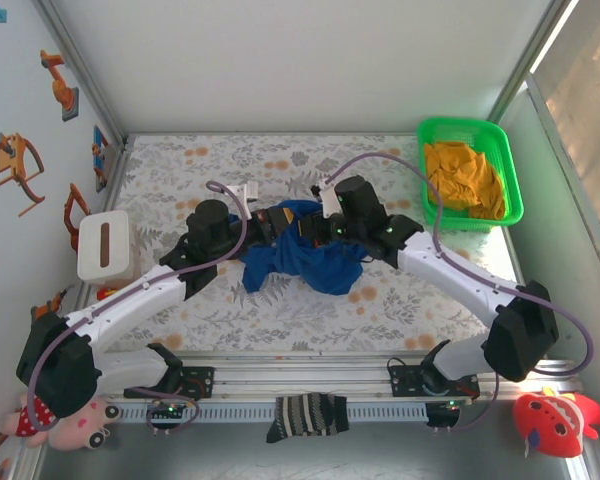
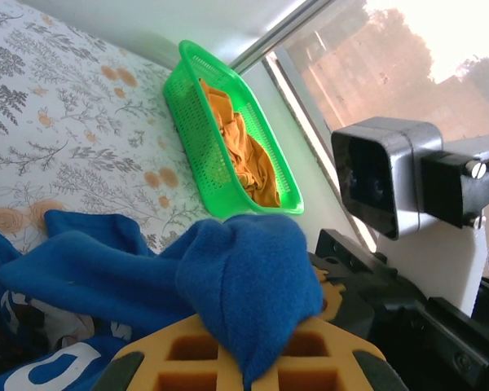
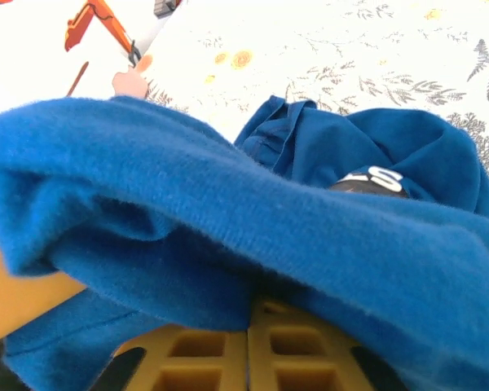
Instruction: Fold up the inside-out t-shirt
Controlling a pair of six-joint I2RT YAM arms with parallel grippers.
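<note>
While 2 grippers pinch it, the t-shirt (image 1: 305, 255) sits bunched between them, so the step in hand looks like opening it out before any fold. On a blue fold draped over it, the left gripper (image 2: 228, 358) is clenched. Cloth lies across the right gripper (image 3: 248, 346), clenched too. Next, I judge, they must draw apart to spread it flat. White print (image 3: 373, 179) ahead of the right gripper shows an S-like letter, otherwise unreadable.

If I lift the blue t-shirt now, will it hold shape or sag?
Likely floppy: the t-shirt lies bunched, draping over the left gripper. Probably light, being soft cloth. Its fuzzy surface should resist slipping.
</note>
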